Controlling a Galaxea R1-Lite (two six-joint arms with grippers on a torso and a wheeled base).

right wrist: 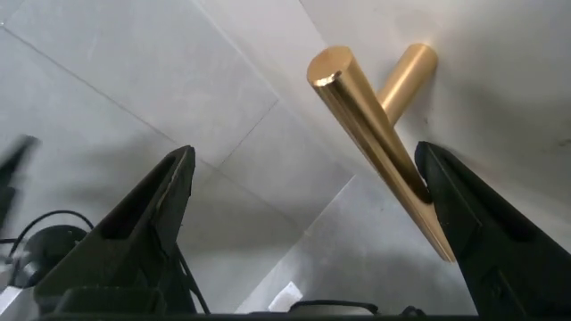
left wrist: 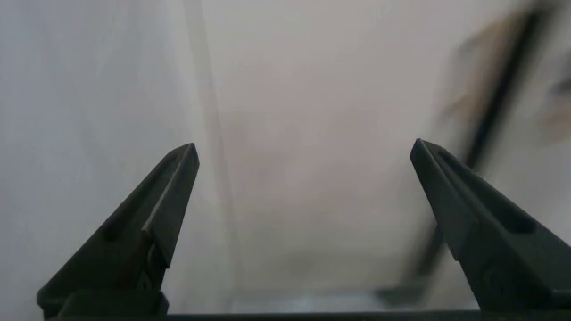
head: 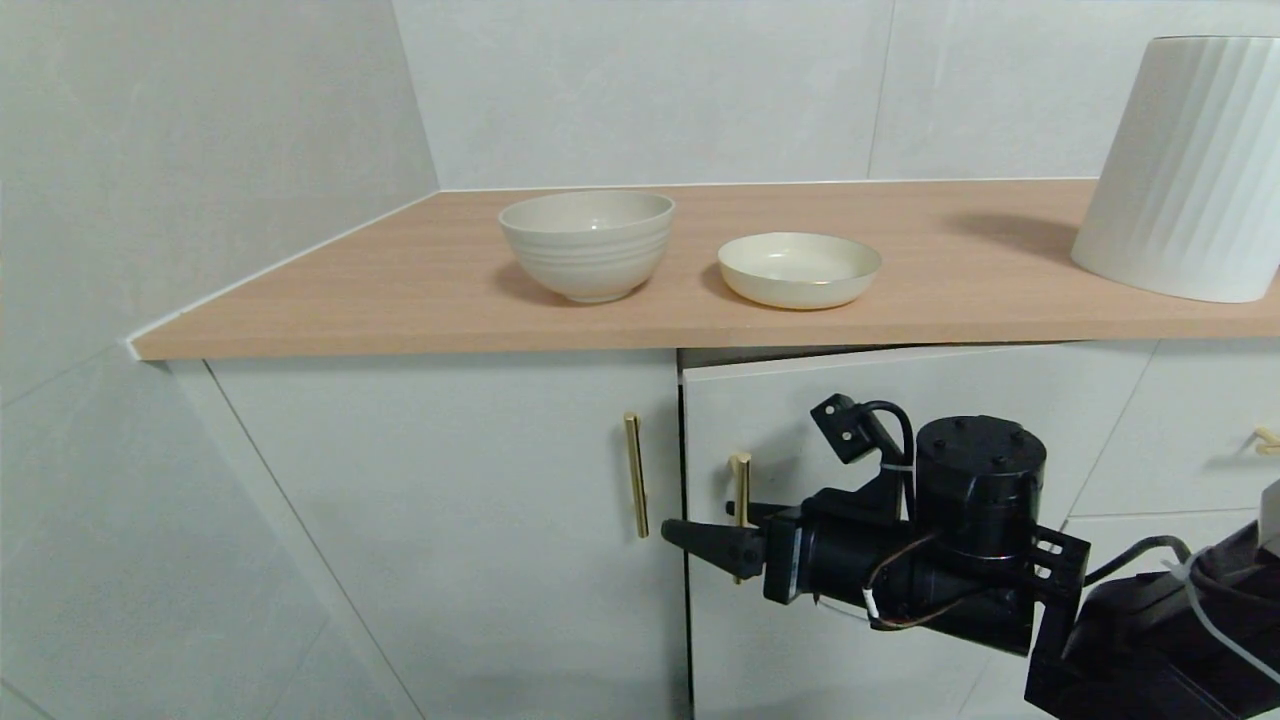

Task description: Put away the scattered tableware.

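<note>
ribbed cream ceramic bowl (head: 587,243) and shallow glossy dish (head: 799,268) sit apart, upper centre, on matte wood-grain countertop (head: 400,290) | right gripper (head: 715,525) lies horizontal, lower centre, fingers spread either side of round brass cabinet handle (right wrist: 377,147), unclamped | left gripper (left wrist: 303,147) splayed wide, holding nothing

White ribbed vessel (head: 1190,170) cut off at right edge; right gripper (head: 700,522) partly hides door handle (head: 741,480).

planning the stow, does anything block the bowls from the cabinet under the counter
Yes: the white cabinet door is barely ajar, shutting out the ribbed cream bowl and shallow cream dish. The right gripper straddles its brass bar handle.
</note>
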